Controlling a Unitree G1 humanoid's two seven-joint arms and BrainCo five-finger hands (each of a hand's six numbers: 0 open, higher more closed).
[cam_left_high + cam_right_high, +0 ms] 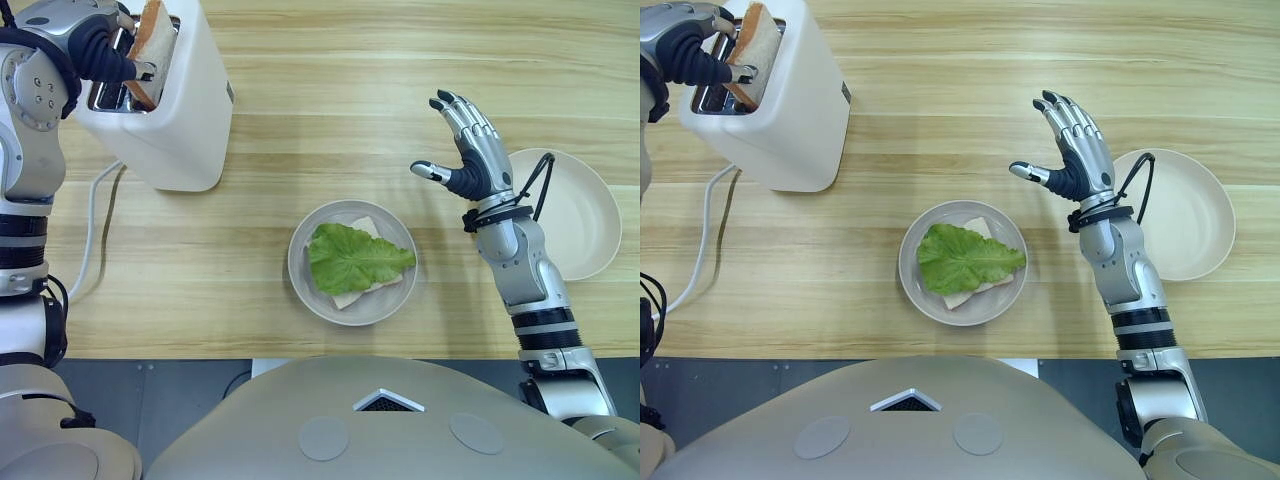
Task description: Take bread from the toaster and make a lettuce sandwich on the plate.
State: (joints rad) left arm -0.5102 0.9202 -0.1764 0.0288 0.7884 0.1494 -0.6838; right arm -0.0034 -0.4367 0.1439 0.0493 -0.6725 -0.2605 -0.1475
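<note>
My left hand (100, 50) is clamped on the browned, porous bread slice (152, 45) standing in the smooth white boxy toaster (180, 120). On the round grey plate (300, 270) a crinkled green lettuce leaf (355, 258) covers a pale square slice (350, 297). My right hand (475, 150) hangs with fingers spread, holding nothing, near the shallow cream bowl (575, 215), with free light wooden table (400, 80) around it

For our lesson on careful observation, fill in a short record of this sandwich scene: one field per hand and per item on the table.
left hand: grips toast standing in the toaster
right hand: open, raised beside the bowl
plate: in the middle, holds a bread slice
lettuce: lies on that slice
status: top slice not yet on
</note>
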